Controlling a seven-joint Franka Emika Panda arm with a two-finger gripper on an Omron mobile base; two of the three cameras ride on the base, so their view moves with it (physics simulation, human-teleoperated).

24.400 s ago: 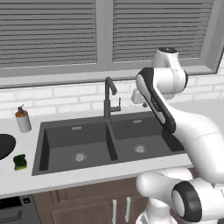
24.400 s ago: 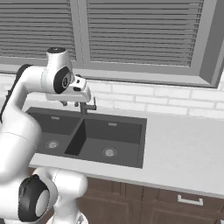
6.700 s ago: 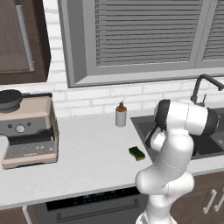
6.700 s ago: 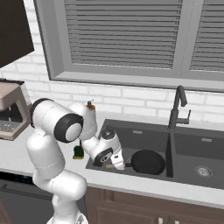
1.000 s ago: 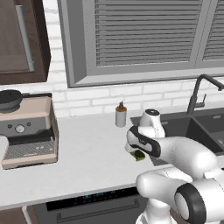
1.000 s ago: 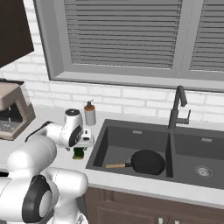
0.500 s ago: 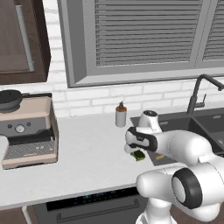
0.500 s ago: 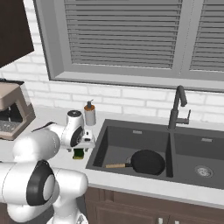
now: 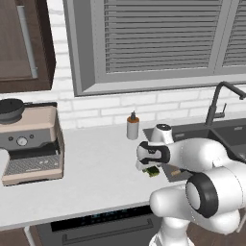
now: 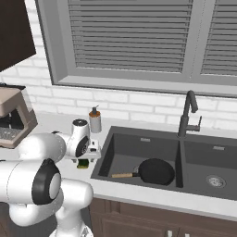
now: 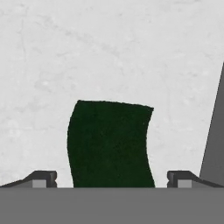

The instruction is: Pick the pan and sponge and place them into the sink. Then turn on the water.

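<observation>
White arm folded low and forward over the counter, elbow bulging big at about 5 o'clock of the left base view and 7 o'clock of the right base view. Forearm runs level toward the wrist; hand pitched straight down. Gripper [image 9: 153, 169] sits just under the wrist [image 10: 81, 139], close to the surface, also seen from the other side [image 10: 84, 161]. In the hand view the gripper [image 11: 111, 178] has its jaws spread wide, one fingertip [image 11: 41, 177] at 8 o'clock, the other at 4 o'clock, nothing pinched between them.
</observation>
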